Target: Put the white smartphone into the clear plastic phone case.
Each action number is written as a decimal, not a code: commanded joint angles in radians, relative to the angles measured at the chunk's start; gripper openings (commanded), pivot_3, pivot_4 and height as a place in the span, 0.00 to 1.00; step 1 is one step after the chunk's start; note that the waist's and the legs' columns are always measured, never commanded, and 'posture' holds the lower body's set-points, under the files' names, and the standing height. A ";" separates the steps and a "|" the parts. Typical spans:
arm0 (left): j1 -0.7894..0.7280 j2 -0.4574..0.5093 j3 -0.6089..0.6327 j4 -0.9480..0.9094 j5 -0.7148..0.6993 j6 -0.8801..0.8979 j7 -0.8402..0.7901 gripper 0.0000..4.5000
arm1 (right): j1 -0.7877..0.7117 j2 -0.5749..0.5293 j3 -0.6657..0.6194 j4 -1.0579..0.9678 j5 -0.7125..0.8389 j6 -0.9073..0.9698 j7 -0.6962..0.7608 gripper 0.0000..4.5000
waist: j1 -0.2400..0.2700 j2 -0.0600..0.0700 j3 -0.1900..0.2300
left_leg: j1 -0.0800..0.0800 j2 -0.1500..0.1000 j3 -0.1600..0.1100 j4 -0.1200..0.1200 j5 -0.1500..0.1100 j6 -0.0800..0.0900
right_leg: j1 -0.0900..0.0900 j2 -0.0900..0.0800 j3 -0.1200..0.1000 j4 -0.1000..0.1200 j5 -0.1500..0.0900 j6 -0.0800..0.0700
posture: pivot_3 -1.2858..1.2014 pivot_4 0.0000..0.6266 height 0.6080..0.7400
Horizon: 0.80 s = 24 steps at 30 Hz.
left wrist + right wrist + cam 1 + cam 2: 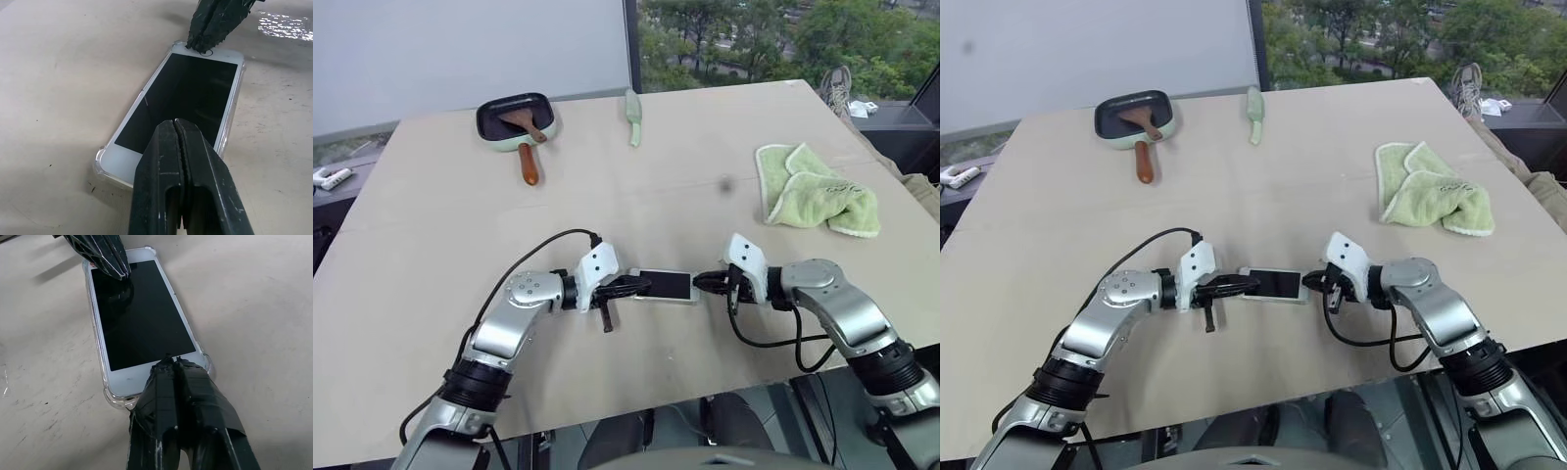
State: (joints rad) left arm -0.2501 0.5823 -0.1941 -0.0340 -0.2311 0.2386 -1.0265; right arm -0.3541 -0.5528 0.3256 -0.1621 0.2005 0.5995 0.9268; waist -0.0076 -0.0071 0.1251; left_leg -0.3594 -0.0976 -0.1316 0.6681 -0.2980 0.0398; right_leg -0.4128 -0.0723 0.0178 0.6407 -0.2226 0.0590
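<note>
The white smartphone (664,286) lies flat, screen up, near the front of the table between my two grippers. It sits inside the clear plastic phone case (100,157), whose glossy rim and rounded corners (207,363) show around its white edges. My left gripper (639,285) is shut, its tips over the phone's left end. My right gripper (697,283) is shut too, its tips pressing on the phone's right end. In the left wrist view my own shut fingers (183,171) rise over the screen (183,93), and the right gripper's tips (208,34) rest on the far end.
A green towel (813,191) lies crumpled at the right. A pan with a brown-handled spatula (519,122) sits at the back left, a pale green utensil (633,117) beside it. The table's front edge (636,406) runs just below my arms.
</note>
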 commanded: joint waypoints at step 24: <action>0.013 0.007 0.015 -0.024 -0.001 0.002 0.010 0.00 | 0.069 -0.089 0.117 -0.078 0.028 0.090 0.125 0.01 | 0.019 0.001 0.000 | -0.002 0.000 -0.001 -0.003 0.000 0.000 | 0.000 0.000 -0.002 -0.006 0.000 0.000 | 0.52 0.24 1.00</action>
State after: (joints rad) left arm -0.2412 0.5835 -0.1925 -0.0368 -0.2295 0.2390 -1.0194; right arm -0.3263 -0.6271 0.3723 -0.2754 0.2427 0.6601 1.0303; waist 0.0118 -0.0065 0.1253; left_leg -0.3615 -0.0973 -0.1332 0.6650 -0.2982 0.0400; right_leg -0.4130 -0.0723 0.0160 0.6351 -0.2226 0.0591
